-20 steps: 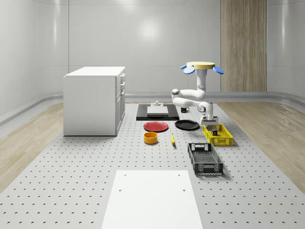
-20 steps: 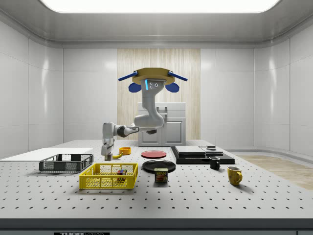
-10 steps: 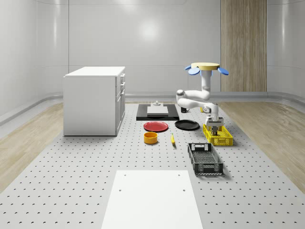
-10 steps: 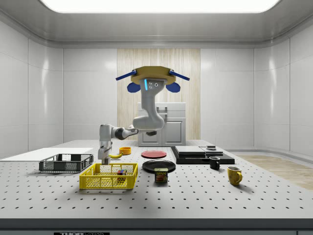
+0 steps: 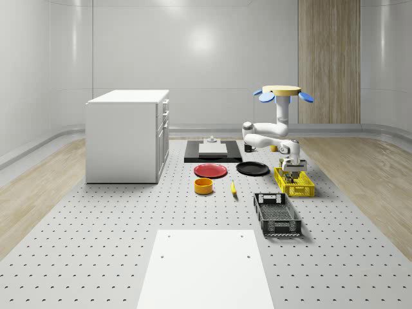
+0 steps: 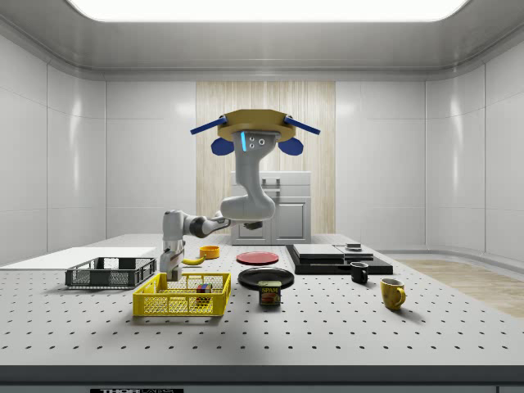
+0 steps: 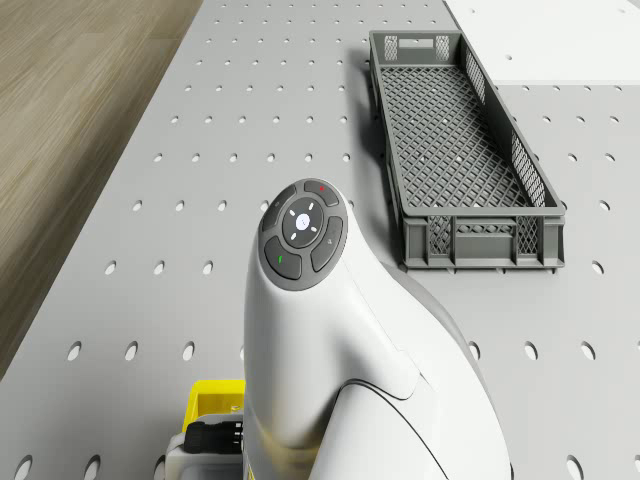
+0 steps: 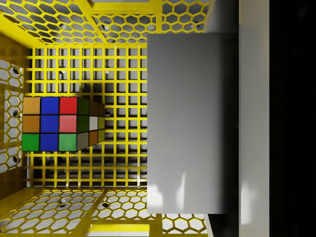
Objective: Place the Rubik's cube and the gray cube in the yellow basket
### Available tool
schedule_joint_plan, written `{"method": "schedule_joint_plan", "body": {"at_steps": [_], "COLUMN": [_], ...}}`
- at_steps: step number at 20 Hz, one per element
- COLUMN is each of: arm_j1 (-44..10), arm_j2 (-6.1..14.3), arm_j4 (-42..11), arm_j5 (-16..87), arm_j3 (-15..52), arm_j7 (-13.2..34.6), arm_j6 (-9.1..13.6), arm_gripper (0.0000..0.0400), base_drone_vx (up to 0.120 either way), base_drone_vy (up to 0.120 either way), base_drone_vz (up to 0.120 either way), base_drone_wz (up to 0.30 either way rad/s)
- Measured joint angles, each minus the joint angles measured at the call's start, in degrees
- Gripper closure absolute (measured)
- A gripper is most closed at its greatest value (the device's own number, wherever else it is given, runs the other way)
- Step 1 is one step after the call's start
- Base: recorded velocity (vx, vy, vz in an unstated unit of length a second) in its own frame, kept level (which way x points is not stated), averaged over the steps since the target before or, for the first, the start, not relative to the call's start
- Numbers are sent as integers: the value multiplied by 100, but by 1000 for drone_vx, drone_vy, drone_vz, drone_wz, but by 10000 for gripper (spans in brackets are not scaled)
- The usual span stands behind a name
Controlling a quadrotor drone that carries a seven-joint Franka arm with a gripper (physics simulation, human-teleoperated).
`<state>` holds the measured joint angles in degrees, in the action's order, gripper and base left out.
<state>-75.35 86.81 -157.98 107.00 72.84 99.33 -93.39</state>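
Observation:
The drone [image 5: 281, 92] hovers above the table behind the yellow basket [image 5: 295, 185], its arm bent down toward it. My gripper [image 5: 291, 168] hangs low at the basket's far end, at the side view's left [image 6: 168, 274]. It is shut on the gray cube [image 8: 187, 123], which one of its fingers [image 8: 254, 118] presses against well above the mesh floor. The Rubik's cube [image 8: 59, 123] lies on the basket floor beside the gray cube, apart from it, and peeks over the basket wall [image 6: 180, 301] in the side view [image 6: 201, 288].
A gray crate [image 5: 277, 214] lies just in front of the basket. A black plate [image 5: 252, 168], red plate [image 5: 210, 170], orange bowl [image 5: 203, 186] and banana [image 5: 233, 187] sit toward the white cabinet [image 5: 127, 135]. A can [image 6: 270, 293] and mugs [image 6: 392, 292] stand nearby.
The drone and arm have shifted toward the whole-scene view's right. The gripper came from beside the basket to over it and sank down to about its rim with the gray cube.

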Motion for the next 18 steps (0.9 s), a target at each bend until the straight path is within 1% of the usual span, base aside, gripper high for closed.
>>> {"method": "schedule_joint_plan", "body": {"at_steps": [9,17,18], "arm_j1": [-111,-223,-233], "arm_j2": [-20,-116,-132], "arm_j4": [200,441,468], "arm_j5": [516,990,1038], "arm_j3": [-563,-1063,-1112], "arm_j7": [-2,-16,-19], "arm_j6": [-255,-460,-477], "arm_gripper": [150,150,127], "base_drone_vx": [0,0,0], "base_drone_vy": [0,0,0], "base_drone_vz": [0,0,0], "base_drone_wz": [0,0,0]}}
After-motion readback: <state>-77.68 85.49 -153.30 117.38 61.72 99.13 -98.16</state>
